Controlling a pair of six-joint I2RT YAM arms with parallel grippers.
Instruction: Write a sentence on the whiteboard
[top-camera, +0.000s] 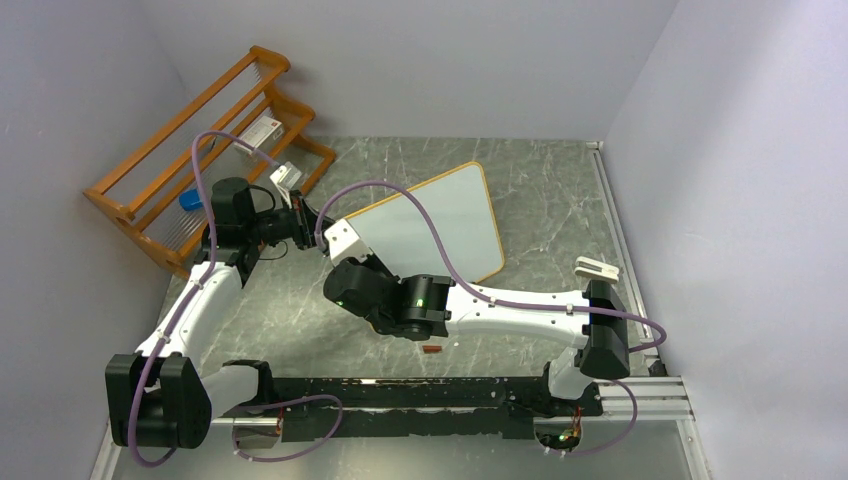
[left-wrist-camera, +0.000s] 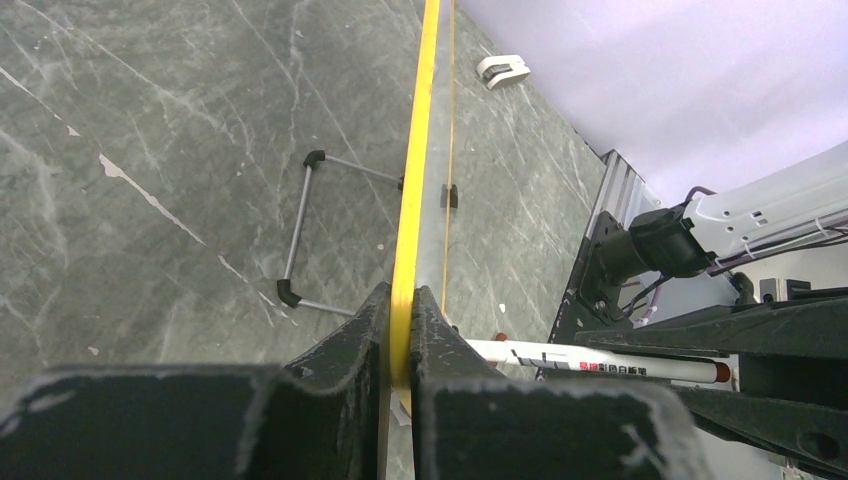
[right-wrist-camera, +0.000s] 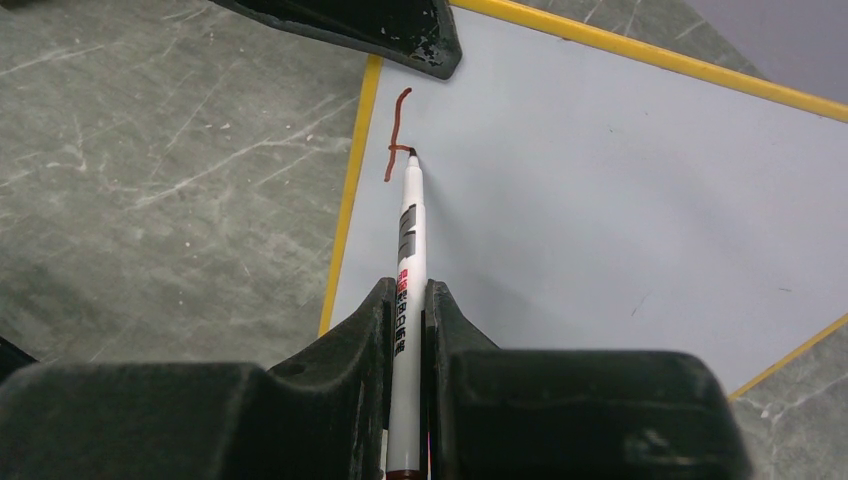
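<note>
The whiteboard (top-camera: 440, 225) stands tilted on the table, white with a yellow-wood rim. My left gripper (left-wrist-camera: 402, 330) is shut on that rim (left-wrist-camera: 420, 150) at the board's left edge (top-camera: 312, 224). My right gripper (right-wrist-camera: 407, 310) is shut on a white marker (right-wrist-camera: 410, 240), whose tip touches the board face (right-wrist-camera: 600, 180) near its left rim. Of the sentence, one reddish-brown stroke with a short cross bar (right-wrist-camera: 397, 130) shows by the tip. In the top view the right gripper (top-camera: 340, 240) sits over the board's left corner and hides the writing.
A wooden rack (top-camera: 200, 150) leans at the back left with a blue item (top-camera: 191, 200) on it. A small white block (top-camera: 598, 267) lies right of the board. A red cap (top-camera: 432, 349) lies by the right arm. The board's wire foot (left-wrist-camera: 300, 230) sticks out behind.
</note>
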